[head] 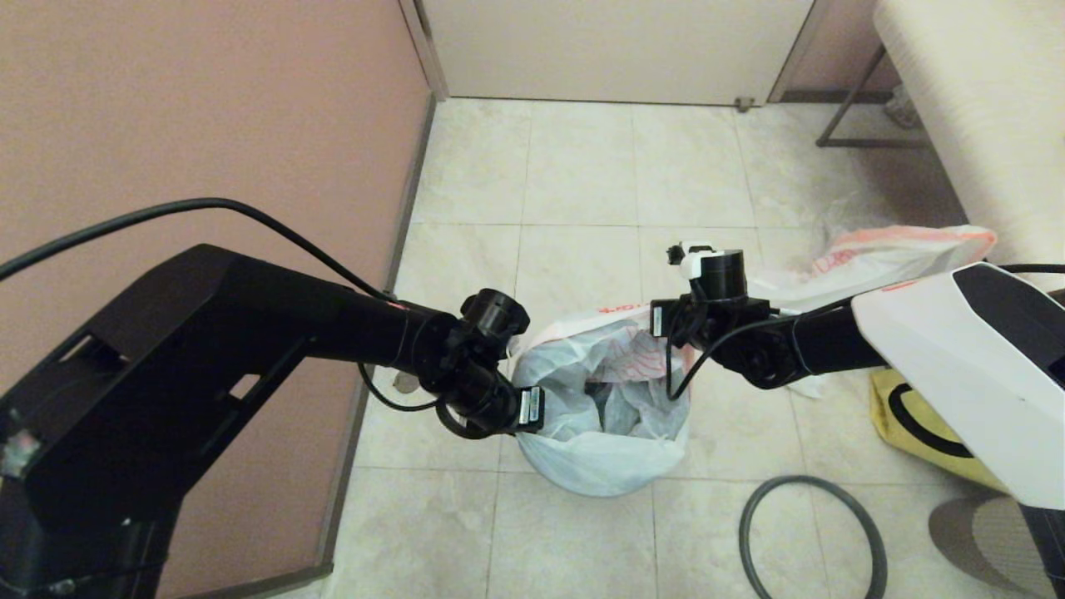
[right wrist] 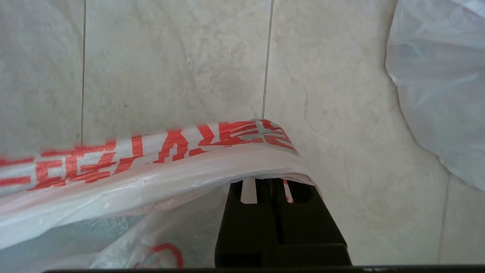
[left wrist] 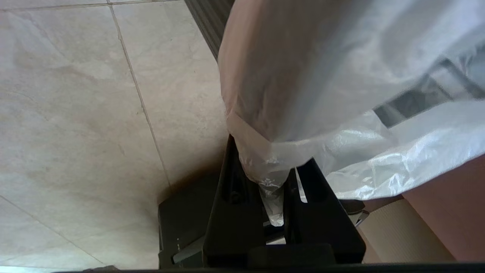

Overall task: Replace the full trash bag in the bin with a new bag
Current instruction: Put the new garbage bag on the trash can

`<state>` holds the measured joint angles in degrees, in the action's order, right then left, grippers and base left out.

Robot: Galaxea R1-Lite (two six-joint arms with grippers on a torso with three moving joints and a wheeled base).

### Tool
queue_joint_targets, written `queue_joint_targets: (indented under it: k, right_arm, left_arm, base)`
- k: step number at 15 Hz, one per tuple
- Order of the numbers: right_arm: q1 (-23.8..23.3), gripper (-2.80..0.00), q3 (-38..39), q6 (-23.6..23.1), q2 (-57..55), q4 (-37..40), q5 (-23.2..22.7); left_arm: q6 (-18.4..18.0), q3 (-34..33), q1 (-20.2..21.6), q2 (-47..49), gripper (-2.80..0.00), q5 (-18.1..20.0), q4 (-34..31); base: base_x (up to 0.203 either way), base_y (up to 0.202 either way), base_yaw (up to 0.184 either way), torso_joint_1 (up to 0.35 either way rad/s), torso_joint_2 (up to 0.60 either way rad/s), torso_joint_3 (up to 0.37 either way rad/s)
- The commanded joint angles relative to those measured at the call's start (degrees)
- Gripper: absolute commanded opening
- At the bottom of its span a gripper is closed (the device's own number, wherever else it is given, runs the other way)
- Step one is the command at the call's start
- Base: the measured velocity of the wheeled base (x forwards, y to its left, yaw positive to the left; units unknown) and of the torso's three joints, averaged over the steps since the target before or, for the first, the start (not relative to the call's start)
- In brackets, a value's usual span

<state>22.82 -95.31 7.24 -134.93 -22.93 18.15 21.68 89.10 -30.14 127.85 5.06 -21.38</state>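
Note:
The full trash bag hangs in the middle of the floor, translucent white, with grey crumpled plastic showing through its open mouth. My left gripper is shut on the bag's left mouth edge, and a twist of plastic is pinched between the fingers. My right gripper is shut on the right mouth edge, where the orange-pink band with red lettering drapes over its fingertips. The new bag lies limp on the floor at the right rear. The bin is hidden by the hanging bag.
A grey rim ring lies loose on the tiles at the front right. A yellow fabric bag sits under my right arm. A pink wall runs along the left, and a white padded bench stands at the right rear.

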Motion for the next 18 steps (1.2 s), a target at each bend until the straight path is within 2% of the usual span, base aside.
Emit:
queue_joint_targets:
  k: [1,4,7,9,11,13,15,16,18]
  right_arm:
    - [-0.4,-2.80,-1.4,0.1,-1.3,-0.1,-1.4]
    - [-0.6,-2.80,-2.7,0.2,-1.9,3.3,-5.1]
    - [-0.7,-2.80,-3.0,5.7,0.0,7.0,-13.2]
    - [-1.3,-2.80,-3.2,9.7,4.0,12.1,-21.0]
    - [-1.6,-2.80,-3.6,10.5,4.9,16.2,-23.5]
    - [-2.4,-2.80,-4.1,10.4,5.6,22.8,-29.0]
    - [-3.4,-2.80,-6.6,10.4,6.1,28.8,-31.8]
    - [-3.6,-2.80,-8.1,10.4,5.7,31.0,-32.2]
    - [-4.0,-2.80,-10.9,10.4,4.6,32.8,-33.0]
  left_arm:
    - [-0.1,-0.5,-0.9,0.0,-2.80,0.0,-0.3]
    - [-0.1,-0.8,-1.0,0.0,-2.80,0.0,-0.1]
    - [-0.6,-1.5,-0.3,-0.3,-2.80,0.3,1.2]
    - [-1.2,-1.7,0.1,-0.8,-2.80,0.3,1.3]
    - [-1.3,-2.6,0.2,-2.3,-2.80,0.8,1.8]
    - [-2.8,-6.3,0.5,-4.0,-2.80,2.7,5.9]
    - [-5.0,-9.0,1.1,-4.9,-2.80,3.6,11.1]
    - [-5.3,-9.5,1.4,-5.2,-2.80,4.3,11.6]
    - [-5.4,-9.5,2.3,-4.8,-2.80,8.3,11.5]
  base:
    - [0.000,0.000,0.000,0.000,0.00,0.000]
    - [0.000,0.000,0.000,0.000,0.00,0.000]
    - [0.000,0.000,0.000,0.000,0.00,0.000]
    - [0.000,0.000,0.000,0.000,0.00,0.000]
    - [0.000,0.000,0.000,0.000,0.00,0.000]
    - [0.000,0.000,0.000,0.000,0.00,0.000]
    - [0.000,0.000,0.000,0.000,0.00,0.000]
    - [0.000,0.000,0.000,0.000,0.00,0.000]
    - [0.000,0.000,0.000,0.000,0.00,0.000]
